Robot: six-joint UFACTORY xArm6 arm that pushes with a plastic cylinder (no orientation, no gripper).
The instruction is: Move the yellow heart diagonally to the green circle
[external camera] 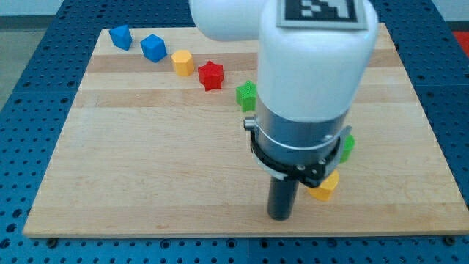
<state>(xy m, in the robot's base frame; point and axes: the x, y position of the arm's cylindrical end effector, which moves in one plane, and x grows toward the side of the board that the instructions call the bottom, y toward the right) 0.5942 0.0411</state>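
Observation:
My tip (280, 217) rests on the wooden board (146, 161) near the view's bottom, right of centre. A yellow block (325, 188), its shape mostly hidden by the arm, lies just to the right of the tip and slightly above it, close to the rod. A green block (347, 147) shows only as a sliver at the arm's right edge, above the yellow one; its shape cannot be made out. The arm's white and grey body (308, 88) hides much of the board's right half.
Across the view's top left run a blue block (121, 37), a second blue block (153, 47), a yellow hexagon (182, 63), a red star (211, 75) and a green star (248, 94). The board's bottom edge is just below the tip.

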